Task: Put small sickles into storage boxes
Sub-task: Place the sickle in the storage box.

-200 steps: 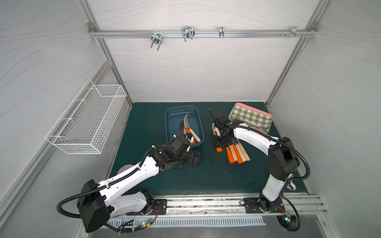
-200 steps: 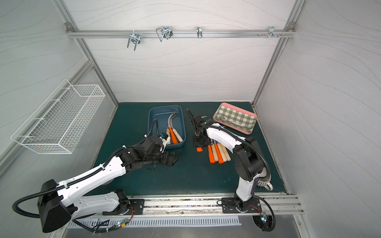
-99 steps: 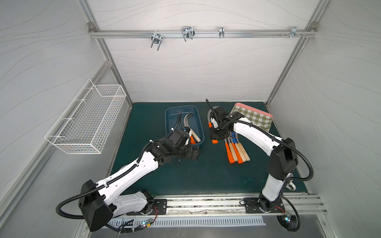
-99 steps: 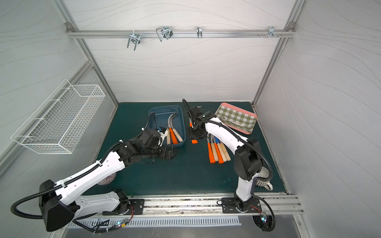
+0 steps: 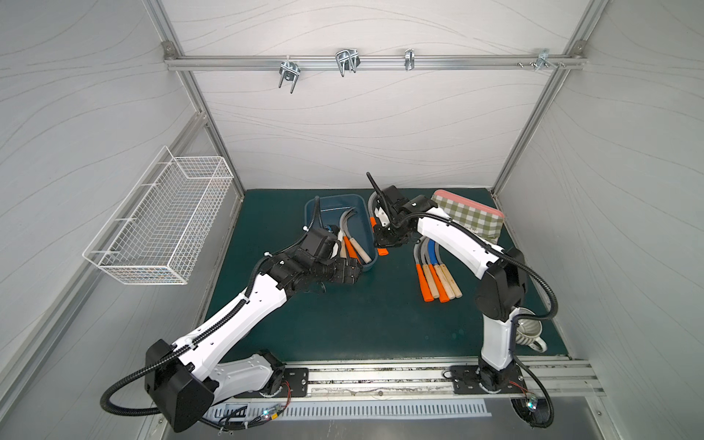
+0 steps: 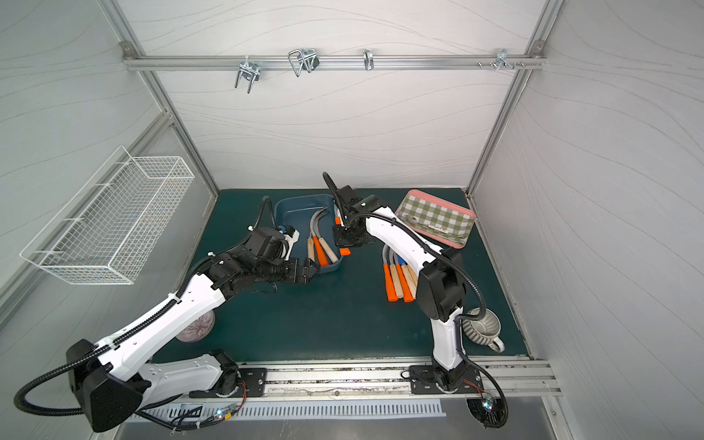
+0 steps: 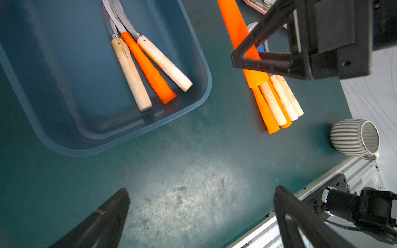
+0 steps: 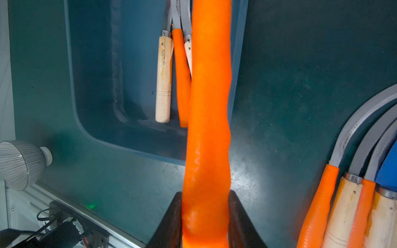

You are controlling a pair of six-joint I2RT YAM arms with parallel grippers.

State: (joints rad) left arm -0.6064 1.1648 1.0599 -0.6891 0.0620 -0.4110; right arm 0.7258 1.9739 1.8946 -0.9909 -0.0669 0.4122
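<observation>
Sickle w/ orange handle now off the pile, pinched in right gripper, moved beside storage box rim; drop nxt. Left gripper spread, empty.

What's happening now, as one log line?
right hand: shut on orange sickle, near blue tub | left hand: open, empty | tub: three sickles inside

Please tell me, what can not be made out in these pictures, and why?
- Held sickle: blade cut off by the edge, right wrist view.
- Loose sickles: blade tips under the right arm, both top views.
- Grey thing on the tray: too small to name, a top view.
- Left pincer: mostly cut off by the edge, left wrist view.
</observation>
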